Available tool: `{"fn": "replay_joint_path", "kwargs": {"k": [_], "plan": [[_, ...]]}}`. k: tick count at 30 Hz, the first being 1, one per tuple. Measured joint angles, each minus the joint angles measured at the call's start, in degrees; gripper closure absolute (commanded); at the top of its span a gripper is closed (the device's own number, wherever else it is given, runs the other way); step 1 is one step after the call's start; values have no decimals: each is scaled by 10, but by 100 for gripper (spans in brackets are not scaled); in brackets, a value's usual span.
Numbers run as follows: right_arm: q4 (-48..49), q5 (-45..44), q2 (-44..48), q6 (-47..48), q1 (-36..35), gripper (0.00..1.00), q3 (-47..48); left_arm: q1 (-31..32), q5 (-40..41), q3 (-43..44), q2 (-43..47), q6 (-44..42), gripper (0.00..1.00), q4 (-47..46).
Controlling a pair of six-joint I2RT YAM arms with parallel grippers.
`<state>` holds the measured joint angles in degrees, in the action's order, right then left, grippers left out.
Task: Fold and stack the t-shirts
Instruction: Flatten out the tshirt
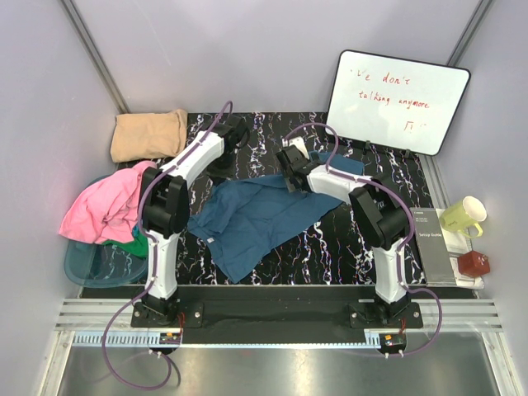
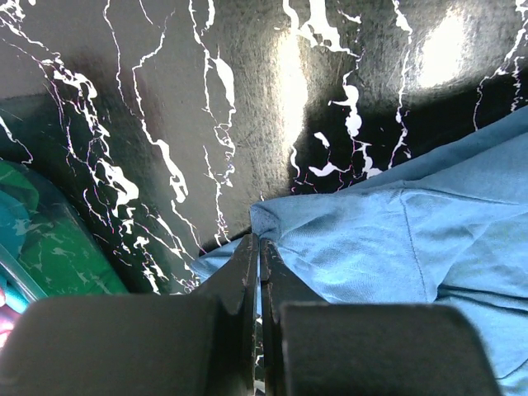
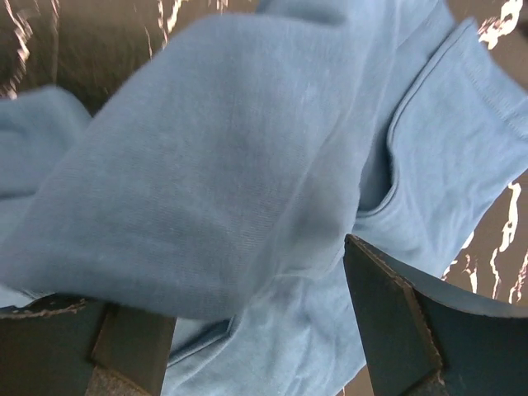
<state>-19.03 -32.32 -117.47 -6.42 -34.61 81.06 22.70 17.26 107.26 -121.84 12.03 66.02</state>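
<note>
So the teal-blue t-shirt (image 1: 256,219) is lying rumpled in the middle of the black marble table (image 1: 346,247). Over at 9 o'clock a pink t-shirt (image 1: 103,202) and a green t-shirt (image 1: 139,244) hang over a teal basket (image 1: 87,264). The left gripper (image 2: 259,241) is pressed fully together right at the blue shirt's 11 o'clock edge, and I can't tell if it's got any cloth. The right gripper (image 3: 239,276) is spread wide at the shirt's 1 o'clock end, with a fold of blue cloth bunched between its fingers. The tan t-shirt (image 1: 148,134) sits folded way back at 11.
</note>
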Motion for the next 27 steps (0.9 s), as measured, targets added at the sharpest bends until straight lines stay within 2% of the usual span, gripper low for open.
{"fn": "replay_joint_path", "kwargs": {"k": [7,16,27], "plan": [[7,-17,0,7,0,18,12,0,0,0,2,0,100,-2],[8,-92,-17,19,0,22,40,0,-2,0,2,-1,100,-2],[7,-98,-3,41,0,22,42,0,-4,-9,2,-1,100,-10]]}}
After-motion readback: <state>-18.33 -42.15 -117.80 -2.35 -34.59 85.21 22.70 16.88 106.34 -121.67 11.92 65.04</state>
